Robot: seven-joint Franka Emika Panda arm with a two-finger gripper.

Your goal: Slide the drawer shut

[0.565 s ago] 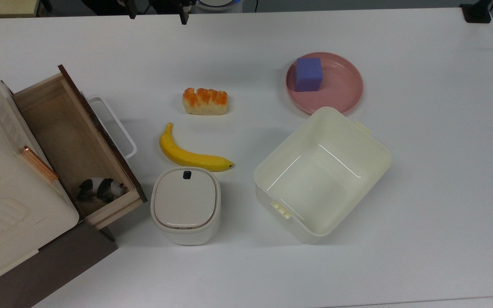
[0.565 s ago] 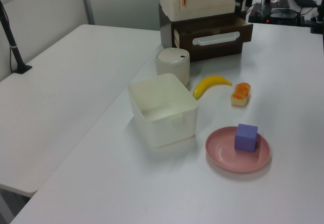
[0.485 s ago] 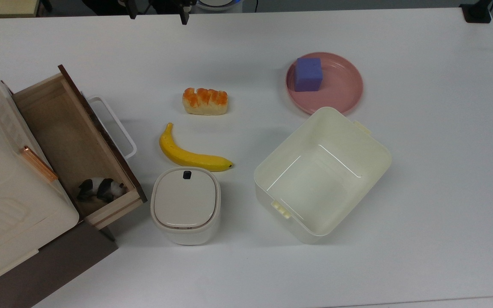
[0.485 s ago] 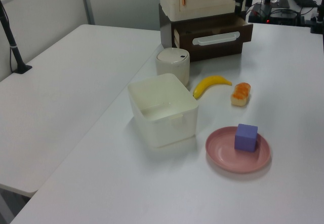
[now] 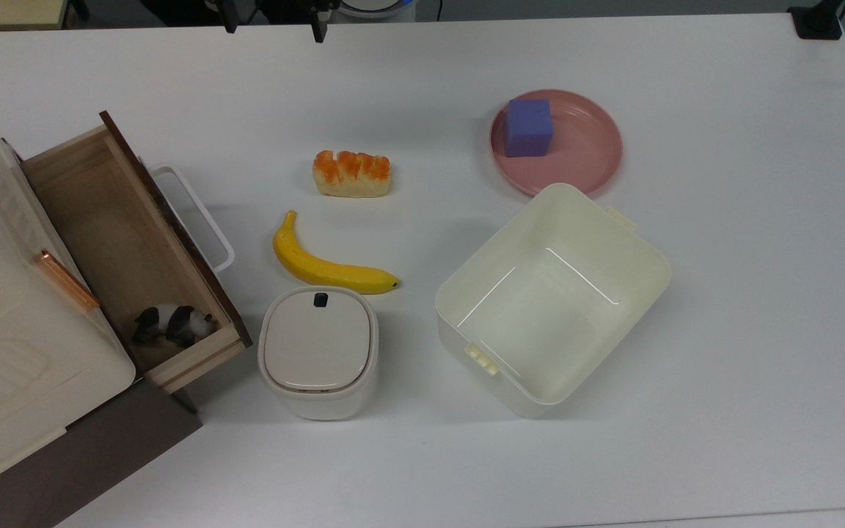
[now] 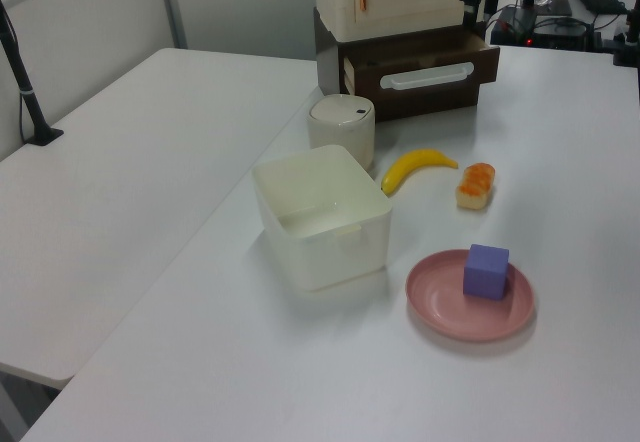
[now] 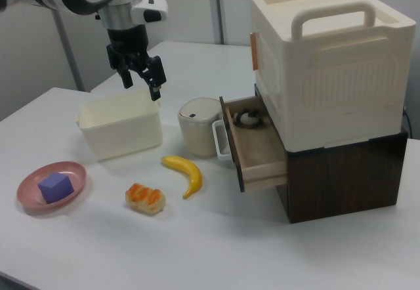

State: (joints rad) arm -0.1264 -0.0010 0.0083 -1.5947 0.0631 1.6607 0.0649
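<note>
- the bench (image 5: 723, 330) is white and carries everything;
- a cream lidded case (image 7: 328, 60) sits on a dark brown cabinet (image 7: 341, 178) at the right view's right;
- the drawer (image 5: 129, 242) stands pulled out from under the case at the top view's left, its light wood box open to above, its dark front panel and white loop handle (image 5: 195, 216) facing the bench middle; a small black-and-white figure (image 5: 173, 324) lies inside near one corner;
- the cream tub (image 5: 551, 297) stands open, just below the pink plate (image 5: 584, 158) in the top view;
- the end effector (image 7: 141, 73) hangs above the bench in the right view, its two fingers spread apart and grasping nothing; it is well apart from the drawer, to the right view's left of it, with the tub behind it; in the top view its fingertips (image 5: 316, 29) show at the upper edge, far from the handle;
- the small white lidded bin (image 5: 317, 352) stands just beside the drawer's front corner;
- a banana (image 5: 327, 265) lies between bin and bread roll (image 5: 351, 174);
- a purple cube (image 5: 529, 127) sits on the plate
</note>
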